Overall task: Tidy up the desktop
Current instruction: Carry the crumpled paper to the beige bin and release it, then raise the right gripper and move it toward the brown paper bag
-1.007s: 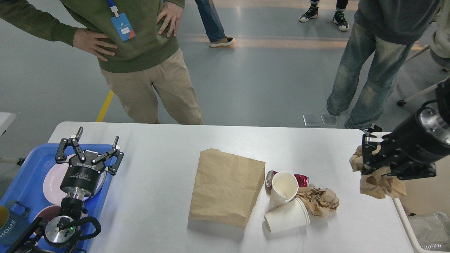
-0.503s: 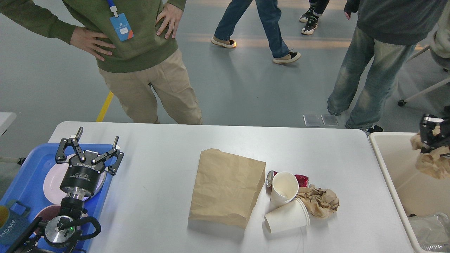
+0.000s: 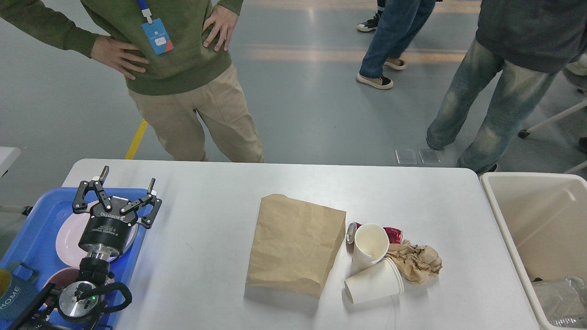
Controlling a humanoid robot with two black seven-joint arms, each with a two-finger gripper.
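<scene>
The white desktop [image 3: 206,197] fills the lower part of the head view. On it lie a flat brown paper bag [image 3: 296,243], an upright white paper cup [image 3: 368,244], a tipped white paper cup [image 3: 373,286], a red can [image 3: 394,234] behind them and a crumpled brown paper ball [image 3: 418,262]. My left gripper [image 3: 126,179] is open and empty, held above the blue tray at the left. My right gripper is out of view.
A blue tray [image 3: 27,233] with plates and a mug sits at the left edge. A beige bin [image 3: 504,224] stands past the table's right end, with clear plastic inside. Several people stand behind the table.
My right gripper, holding crumpled brown paper, moved right over the beige bin and then left the view. The left arm has not moved. People in the background have walked.
</scene>
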